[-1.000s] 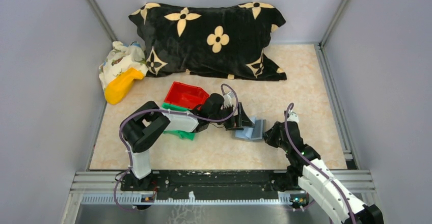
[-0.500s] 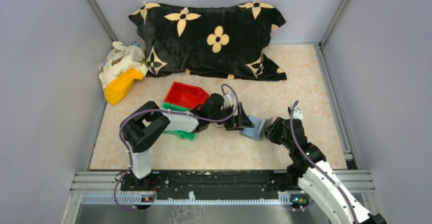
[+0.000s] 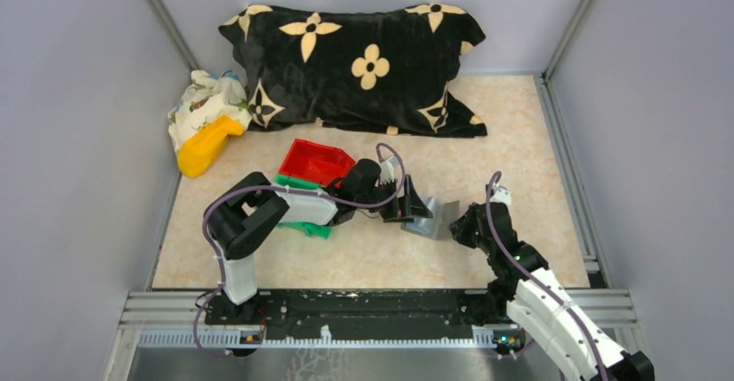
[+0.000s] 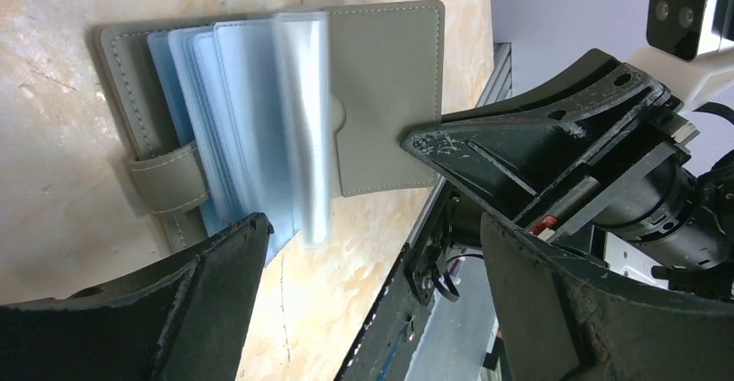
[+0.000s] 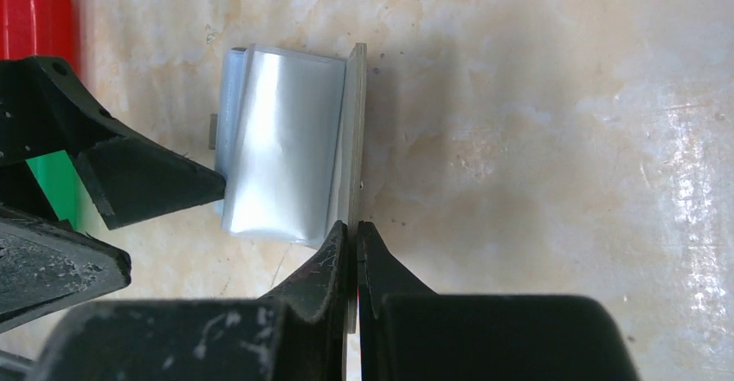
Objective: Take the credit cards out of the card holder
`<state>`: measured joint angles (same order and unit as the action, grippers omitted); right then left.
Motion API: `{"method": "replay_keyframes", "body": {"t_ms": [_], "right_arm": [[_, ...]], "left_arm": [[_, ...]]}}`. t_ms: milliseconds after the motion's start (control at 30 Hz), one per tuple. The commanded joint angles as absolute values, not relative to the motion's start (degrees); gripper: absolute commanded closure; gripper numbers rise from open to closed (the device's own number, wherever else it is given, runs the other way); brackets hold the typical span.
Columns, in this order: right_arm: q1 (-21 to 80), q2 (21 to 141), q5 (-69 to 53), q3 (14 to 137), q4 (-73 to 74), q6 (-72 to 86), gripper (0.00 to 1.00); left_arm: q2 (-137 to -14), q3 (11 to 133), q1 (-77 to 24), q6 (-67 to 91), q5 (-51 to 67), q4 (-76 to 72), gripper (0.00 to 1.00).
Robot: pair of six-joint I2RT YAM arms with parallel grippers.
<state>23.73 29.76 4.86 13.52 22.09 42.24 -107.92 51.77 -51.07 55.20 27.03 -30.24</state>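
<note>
While the flat grey folding card holder (image 4: pixel 389 95) is clamped at its cover edge by the right tool (image 5: pixel 352 241), the left tool (image 4: pixel 372 225) spread apart, it could be dragged unpinned; grip lost.

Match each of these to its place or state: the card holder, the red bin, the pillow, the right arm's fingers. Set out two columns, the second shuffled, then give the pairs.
Things
1. card holder
2. red bin
3. pillow
4. right fingers

Places and states
A. against the back wall
B. pinched shut on a cover edge
C. open, clear sleeves fanned out
D. next to the green bin

Pairs: 1-C, 2-D, 3-A, 4-B
</note>
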Motion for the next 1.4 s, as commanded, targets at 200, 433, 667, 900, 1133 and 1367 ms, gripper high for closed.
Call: {"method": "replay_keyframes", "body": {"t_ms": [200,433,667,900,1133,1367], "right_arm": [[23.6,30.2,4.3,11.7,17.9,43.2,1.00],[23.6,31.0,4.1,11.2,16.7,43.4,1.00],[23.5,31.6,3.8,11.2,16.1,43.4,1.00],[23.6,31.6,3.5,11.0,16.2,43.4,1.00],[23.6,31.2,3.5,11.2,16.8,43.3,1.00],[23.6,31.2,3.6,11.4,16.8,43.2,1.00]], "left_arm": [[-107.6,53.5,-51.2,53.3,27.8,-29.1,0.03],[-104.3,51.5,-50.4,51.4,25.7,-27.0,0.03],[-100.5,49.5,-49.5,48.8,23.3,-24.3,0.03],[-101.1,49.8,-49.4,48.2,22.7,-22.8,0.03],[-102.8,49.9,-49.3,47.9,22.2,-22.5,0.03],[-105.5,51.2,-49.4,48.4,23.4,-23.4,0.03]]}}
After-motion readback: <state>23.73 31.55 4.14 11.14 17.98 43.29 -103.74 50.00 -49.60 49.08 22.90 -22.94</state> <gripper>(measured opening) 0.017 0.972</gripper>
